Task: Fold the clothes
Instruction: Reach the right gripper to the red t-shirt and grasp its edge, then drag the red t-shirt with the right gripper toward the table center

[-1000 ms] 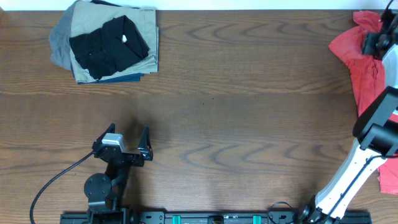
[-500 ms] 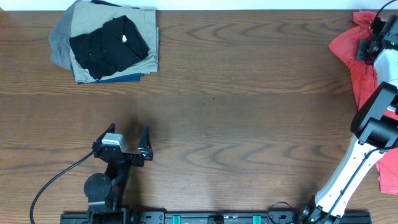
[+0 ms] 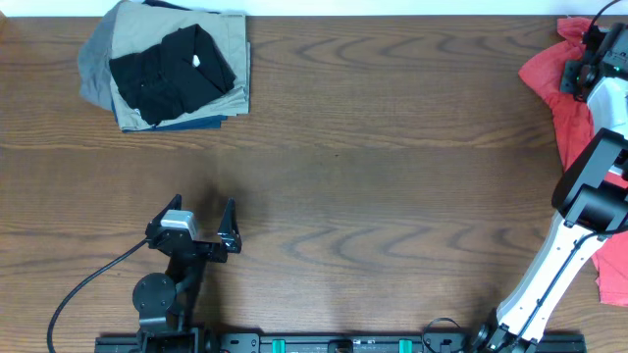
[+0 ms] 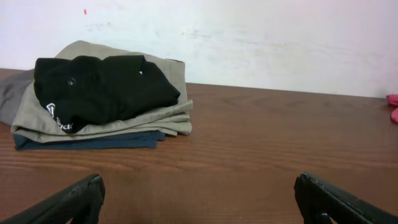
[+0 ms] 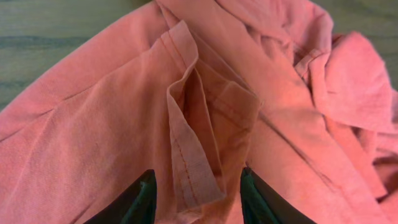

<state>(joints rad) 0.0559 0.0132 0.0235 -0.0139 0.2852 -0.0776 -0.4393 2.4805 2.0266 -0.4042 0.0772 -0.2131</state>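
Folding has not begun: the one red shirt (image 3: 546,75) lies crumpled at the far right edge of the bench (image 3: 392,147), well apart from the single pile of four folded garments (image 3: 167,74) at far left. The left gripper (image 3: 204,208) stands wide open and empty. The right gripper (image 5: 198,186) straddles a raised hem fold; I cannot tell whether it is pinching it.

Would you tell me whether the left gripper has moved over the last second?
No. In the overhead view the left gripper sits in the same spot relative to the folded stack, with its jaws open.
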